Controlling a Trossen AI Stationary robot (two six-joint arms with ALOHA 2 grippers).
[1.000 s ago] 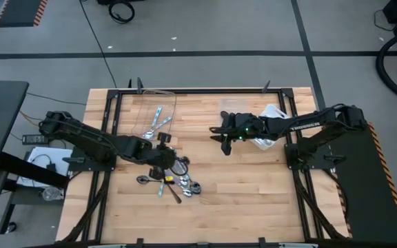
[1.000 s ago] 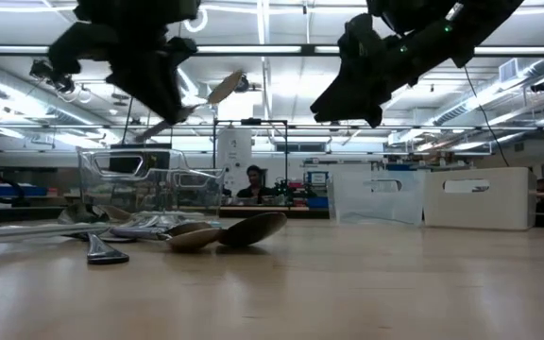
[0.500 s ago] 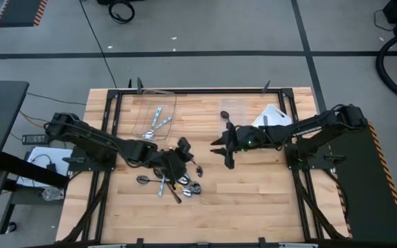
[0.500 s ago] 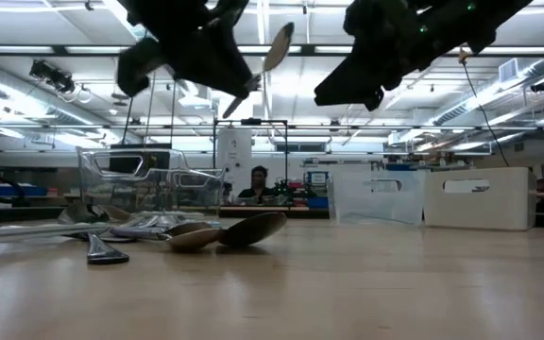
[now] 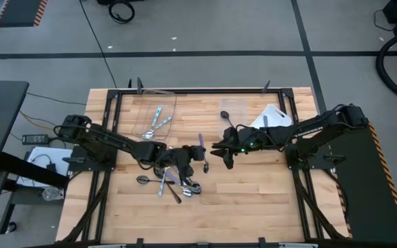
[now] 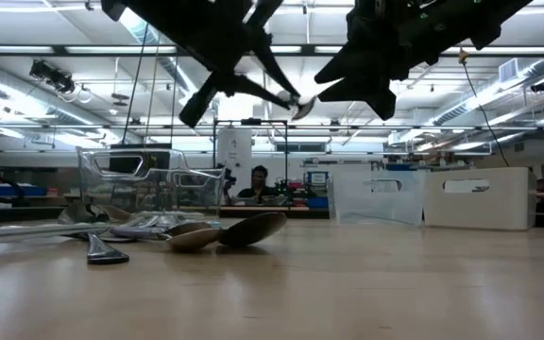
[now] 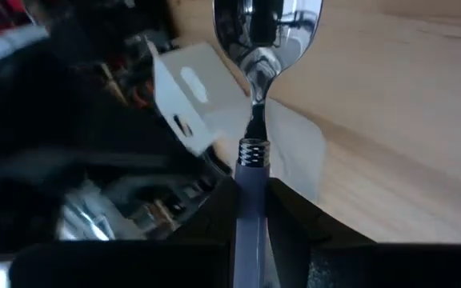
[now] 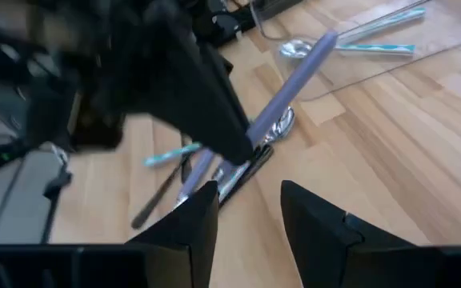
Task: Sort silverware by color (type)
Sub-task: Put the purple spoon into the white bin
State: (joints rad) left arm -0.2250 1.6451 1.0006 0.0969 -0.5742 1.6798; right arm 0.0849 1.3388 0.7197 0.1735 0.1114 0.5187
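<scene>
Two dark jointed arms, black cabling; green indicator light on right arm [image 5: 302,127].

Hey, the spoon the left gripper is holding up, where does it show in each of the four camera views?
High view: the held spoon is mid-table, between the left gripper and right gripper.
Low view: the bowl hangs top centre, between both arms.
Left wrist view: centre, bowl up.
Right wrist view: lilac handle slants across the middle.
Shared landmark: the clear container with blue-handled spoons.
</scene>
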